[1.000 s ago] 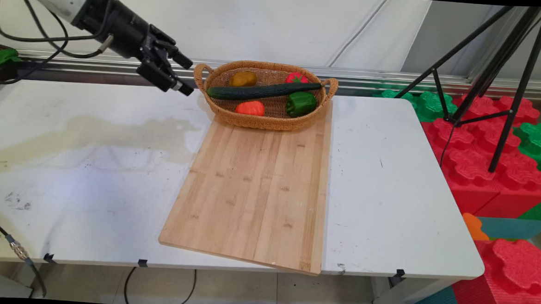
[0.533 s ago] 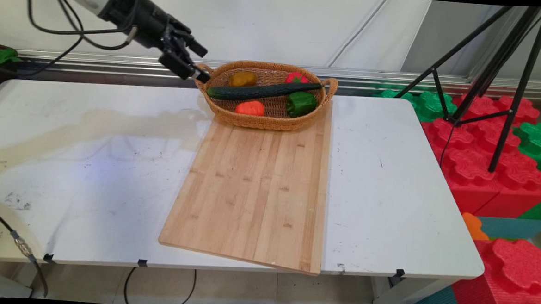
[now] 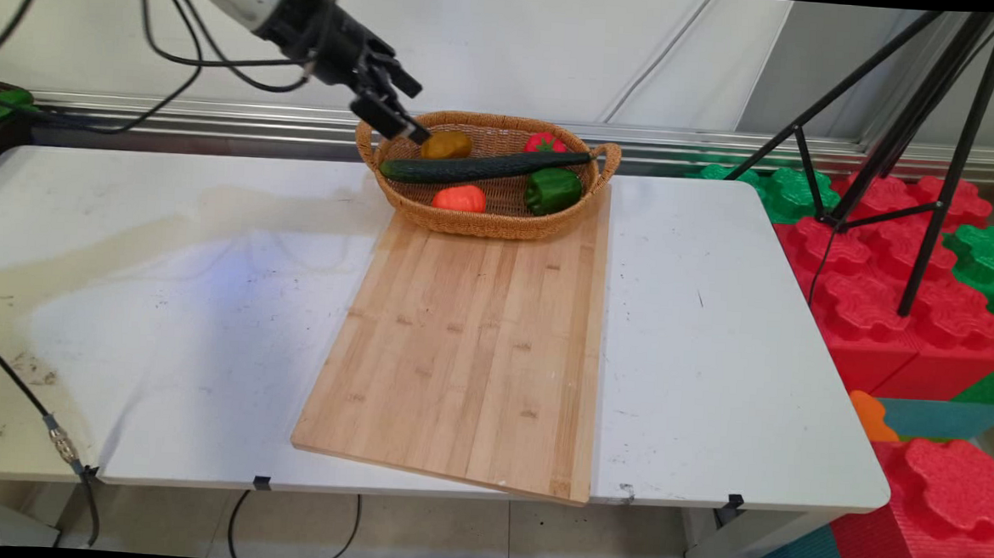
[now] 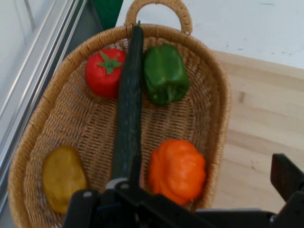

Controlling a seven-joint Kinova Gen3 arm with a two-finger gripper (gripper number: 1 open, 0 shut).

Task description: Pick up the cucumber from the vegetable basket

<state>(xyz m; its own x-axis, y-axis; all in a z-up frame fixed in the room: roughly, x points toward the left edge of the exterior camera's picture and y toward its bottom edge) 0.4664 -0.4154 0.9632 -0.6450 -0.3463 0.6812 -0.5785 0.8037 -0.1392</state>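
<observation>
Hovering: jaws [image 3: 407, 104] above basket [image 3: 466, 222] | cucumber [image 4: 128, 123] directly ahead

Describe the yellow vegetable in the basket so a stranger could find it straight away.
A wicker basket sits at the wooden board's far end. Behind the long dark cucumber, at the left end, lies the potato, the only dull yellow piece.

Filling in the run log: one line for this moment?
gripper: open, empty | position: above basket left end, nearest potato | basket: cucumber, tomato, potato, green pepper, orange pepper | basket on cutting board
</observation>
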